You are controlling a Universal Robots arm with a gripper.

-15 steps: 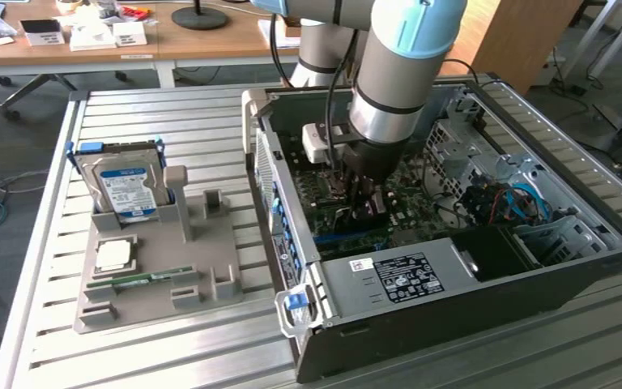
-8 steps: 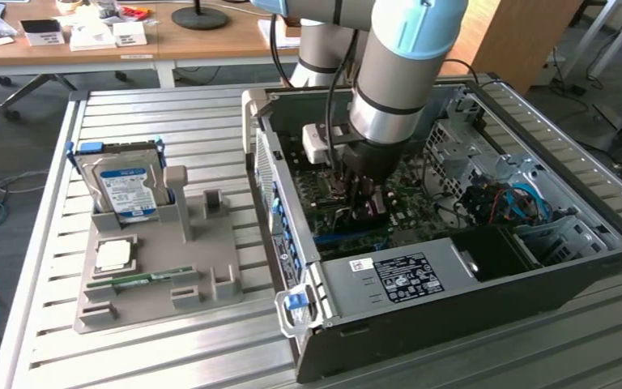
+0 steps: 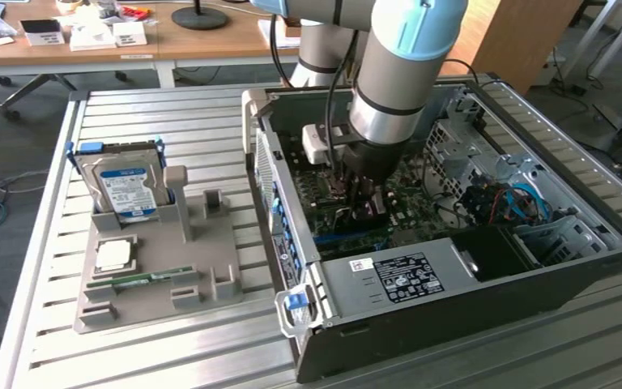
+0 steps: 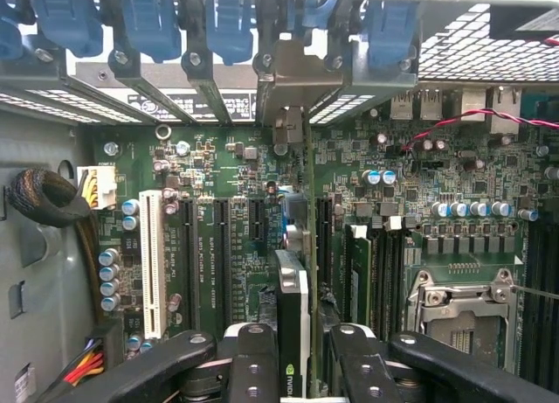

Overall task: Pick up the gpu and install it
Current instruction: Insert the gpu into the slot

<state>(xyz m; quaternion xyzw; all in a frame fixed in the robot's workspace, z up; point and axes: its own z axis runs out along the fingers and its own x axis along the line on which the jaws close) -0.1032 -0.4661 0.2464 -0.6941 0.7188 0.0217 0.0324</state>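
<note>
- Standing on edge between the gripper [image 4: 293, 350] fingers, the gpu [image 4: 293, 311] is clasped over the motherboard [image 4: 437, 171] inside the open computer case [image 3: 570, 279]; its dark face carries a green-and-white eye-shaped logo near the fingers, and its silvery end bracket [image 4: 288, 84] reaches the row of rear slot openings.
- Black expansion slots [image 4: 218, 246] and one white slot [image 4: 153, 259] run parallel just beside the card; tiny white lettering is printed between them, too small to read.
- Blue retention clips [image 4: 231, 23] line the case wall above the bracket.
- A metal CPU socket frame [image 4: 458, 302] and a row of blue-topped capacitors [image 4: 476, 209] sit on the card's far side.
- In the exterior view the arm [image 3: 398, 73] reaches down into the case; the silver power supply [image 3: 398, 275] bears a black label with white print, unreadable.
- At the exterior view's left, a grey holder tray [image 3: 159, 275] carries an upright hard drive [image 3: 127, 190] with a blue-white label, a square processor [image 3: 113, 255] and a narrow green memory stick [image 3: 138, 279].
</note>
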